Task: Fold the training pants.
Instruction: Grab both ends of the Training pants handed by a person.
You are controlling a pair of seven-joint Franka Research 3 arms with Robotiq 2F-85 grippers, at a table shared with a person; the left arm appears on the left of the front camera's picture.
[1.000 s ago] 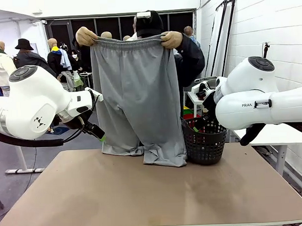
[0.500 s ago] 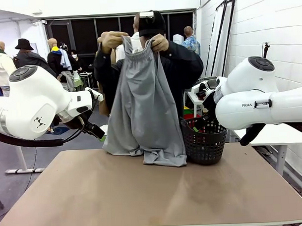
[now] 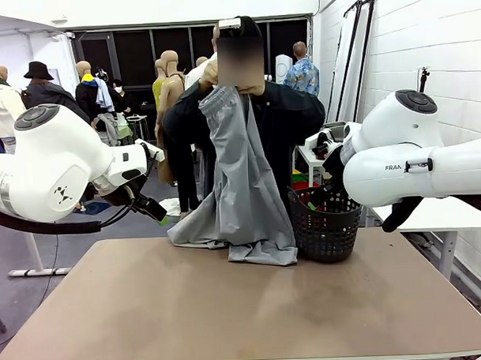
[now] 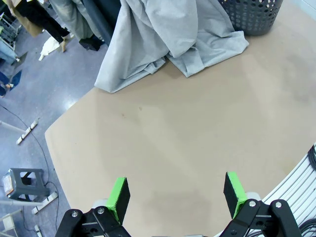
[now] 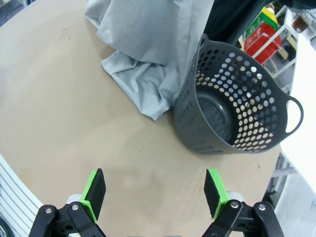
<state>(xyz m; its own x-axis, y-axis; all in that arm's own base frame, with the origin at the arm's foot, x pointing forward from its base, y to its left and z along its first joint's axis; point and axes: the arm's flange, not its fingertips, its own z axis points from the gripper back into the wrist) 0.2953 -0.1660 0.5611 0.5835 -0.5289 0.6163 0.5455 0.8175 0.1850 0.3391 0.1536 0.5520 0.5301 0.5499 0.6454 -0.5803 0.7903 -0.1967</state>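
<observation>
A person at the far side holds the light grey training pants [image 3: 239,180] up by the gathered waistband, with a hand [image 3: 211,73] near chest height. The pants hang doubled lengthwise, and their leg ends rest crumpled on the table's far edge [image 4: 173,44] [image 5: 143,59]. My left gripper [image 4: 176,193] hovers open above the bare tabletop, well short of the cloth, and its arm sits at the left [image 3: 156,213]. My right gripper [image 5: 155,190] is open too, above the table in front of the basket, with nothing between its fingers.
A black mesh basket [image 3: 327,224] [image 5: 232,113] [image 4: 252,15] stands on the table's far right, touching the pants' leg ends. The brown tabletop [image 3: 245,306] is bare across its middle and near side. Other tables and people are behind the person.
The person has brought both hands together, turning the widely spread waistband into a narrow lengthwise fold held at the chest. The leg ends stay on the table. Both arms are still.
</observation>
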